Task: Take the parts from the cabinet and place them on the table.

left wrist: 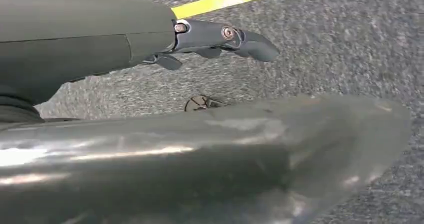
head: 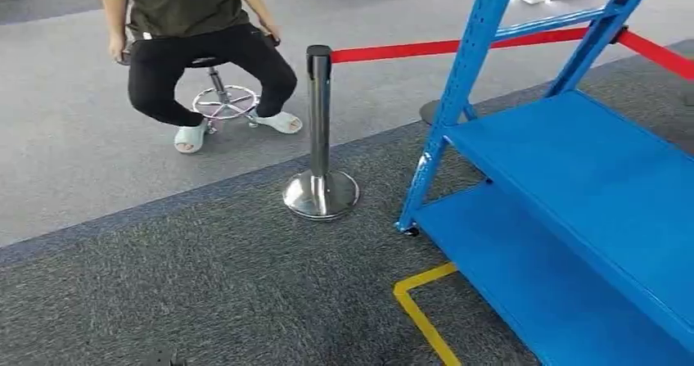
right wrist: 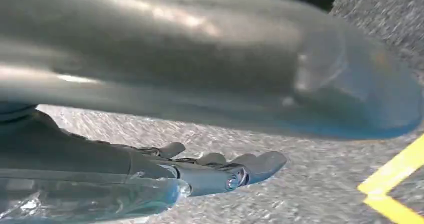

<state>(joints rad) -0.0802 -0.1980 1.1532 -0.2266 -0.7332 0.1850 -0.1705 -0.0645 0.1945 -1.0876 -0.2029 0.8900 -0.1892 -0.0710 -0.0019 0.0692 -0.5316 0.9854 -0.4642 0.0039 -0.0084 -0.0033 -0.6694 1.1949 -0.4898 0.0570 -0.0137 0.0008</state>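
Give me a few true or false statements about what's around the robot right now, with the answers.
1. The blue shelves hold no parts. True.
2. The barrier belt on the metal post is green. False: it is red.
3. A person sits on a stool beyond the post. True.
4. The left hand holds a part. False: it holds nothing.
5. The floor tape is white. False: yellow.

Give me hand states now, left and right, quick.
Left hand: open, fingers extended, holding nothing, hanging over the carpet.
Right hand: open, fingers extended, holding nothing, also over the carpet.
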